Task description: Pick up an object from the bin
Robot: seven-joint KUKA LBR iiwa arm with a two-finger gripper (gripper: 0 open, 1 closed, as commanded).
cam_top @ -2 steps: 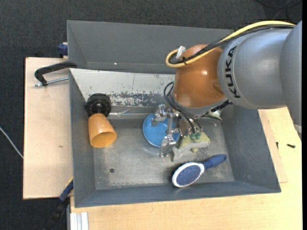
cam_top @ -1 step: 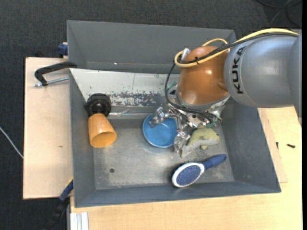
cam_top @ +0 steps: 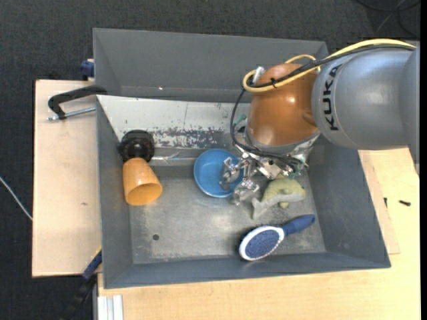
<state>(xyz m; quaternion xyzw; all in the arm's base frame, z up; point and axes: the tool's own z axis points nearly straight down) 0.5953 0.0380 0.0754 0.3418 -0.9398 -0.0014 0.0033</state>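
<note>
My gripper point(cam_top: 240, 182) hangs low in the middle of the bin, its metal fingers at the right edge of a blue bowl point(cam_top: 212, 172). Just to its right a yellow-green sponge-like piece point(cam_top: 283, 192) lies on the floor. In front of it, near the bin's front wall, lies a blue brush point(cam_top: 267, 240) with a white rim and a blue handle pointing right. I cannot make out whether the fingers grip the bowl's rim.
An orange cup point(cam_top: 140, 182) lies on its side at the left. Behind it sits a black round thing point(cam_top: 136, 145). The arm with its orange cover overhangs the bin's back right. Bare floor lies between the cup and the brush.
</note>
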